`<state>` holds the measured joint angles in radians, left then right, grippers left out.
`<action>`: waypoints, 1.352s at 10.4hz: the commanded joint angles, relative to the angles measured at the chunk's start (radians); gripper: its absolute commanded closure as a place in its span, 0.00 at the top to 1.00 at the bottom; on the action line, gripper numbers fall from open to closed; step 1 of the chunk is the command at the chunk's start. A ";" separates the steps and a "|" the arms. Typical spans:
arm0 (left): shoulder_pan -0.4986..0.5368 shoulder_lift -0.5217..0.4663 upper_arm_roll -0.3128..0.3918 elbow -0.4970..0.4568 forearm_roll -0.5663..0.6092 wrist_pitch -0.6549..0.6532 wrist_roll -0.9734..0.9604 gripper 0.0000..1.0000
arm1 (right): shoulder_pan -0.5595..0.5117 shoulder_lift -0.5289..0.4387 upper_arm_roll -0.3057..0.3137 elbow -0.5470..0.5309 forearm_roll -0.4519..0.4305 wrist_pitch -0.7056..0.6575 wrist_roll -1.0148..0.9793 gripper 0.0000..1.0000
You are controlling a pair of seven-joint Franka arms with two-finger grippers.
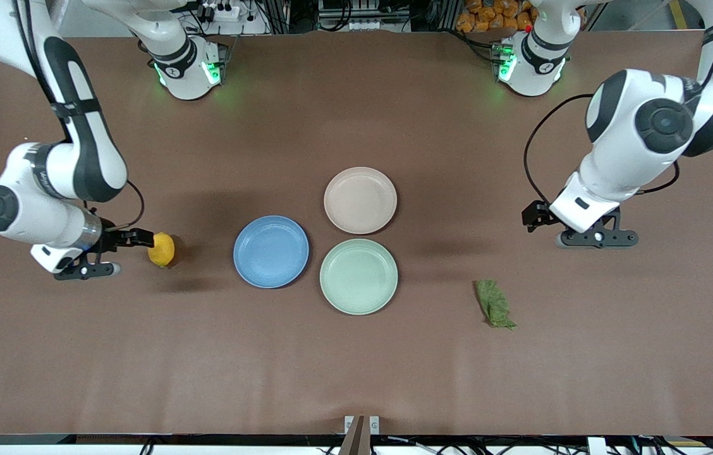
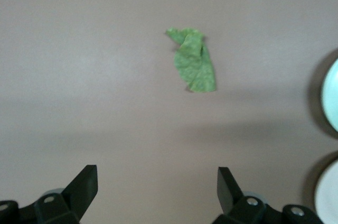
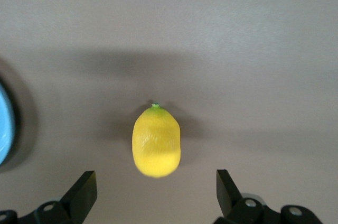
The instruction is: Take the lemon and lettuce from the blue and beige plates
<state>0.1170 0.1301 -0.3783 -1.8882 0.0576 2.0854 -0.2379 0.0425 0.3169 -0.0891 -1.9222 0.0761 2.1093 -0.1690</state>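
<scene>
The lemon lies on the bare table toward the right arm's end, off the plates. My right gripper is open high above the table, with the lemon well below its fingertips and untouched. The lettuce lies flat on the table toward the left arm's end, nearer the front camera than the plates. My left gripper is open over bare table, well apart from the lettuce. The blue plate and the beige plate hold nothing.
A pale mint-green plate sits against the blue and beige plates, nearest the front camera of the three. The brown table stretches wide around them. Both arm bases stand along the edge farthest from the camera.
</scene>
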 commanded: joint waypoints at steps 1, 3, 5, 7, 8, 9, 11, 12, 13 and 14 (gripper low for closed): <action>-0.104 -0.111 0.126 0.017 -0.053 -0.073 0.100 1.00 | -0.004 -0.068 -0.012 0.037 0.024 -0.112 0.000 1.00; -0.125 -0.177 0.156 0.024 -0.055 -0.137 0.162 1.00 | 0.008 -0.116 -0.005 0.087 0.021 -0.211 0.170 1.00; -0.123 -0.205 0.156 0.105 -0.055 -0.283 0.178 1.00 | 0.023 -0.131 0.000 0.149 0.019 -0.284 0.233 1.00; -0.129 -0.208 0.156 0.162 -0.056 -0.387 0.177 1.00 | 0.031 -0.165 -0.001 0.214 0.019 -0.348 0.235 1.00; -0.129 -0.208 0.156 0.181 -0.056 -0.434 0.177 1.00 | 0.028 -0.164 -0.003 0.283 0.019 -0.412 0.224 1.00; -0.129 -0.208 0.156 0.191 -0.059 -0.468 0.177 1.00 | 0.028 -0.159 -0.003 0.337 0.017 -0.448 0.221 1.00; -0.123 -0.218 0.157 0.196 -0.082 -0.492 0.177 1.00 | 0.030 -0.164 -0.004 0.396 0.018 -0.518 0.227 1.00; -0.123 -0.208 0.157 0.198 -0.090 -0.490 0.175 1.00 | 0.030 -0.162 -0.009 0.422 0.011 -0.546 0.229 1.00; -0.123 -0.193 0.157 0.213 -0.090 -0.490 0.175 1.00 | 0.030 -0.165 -0.011 0.437 0.008 -0.555 0.232 1.00; -0.122 -0.173 0.157 0.248 -0.090 -0.493 0.173 1.00 | 0.034 -0.167 -0.009 0.449 0.007 -0.575 0.233 1.00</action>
<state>-0.0042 -0.0767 -0.2296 -1.7022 -0.0049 1.6177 -0.0951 0.0723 0.1503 -0.0956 -1.5047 0.0790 1.5701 0.0499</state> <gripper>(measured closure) 0.000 0.000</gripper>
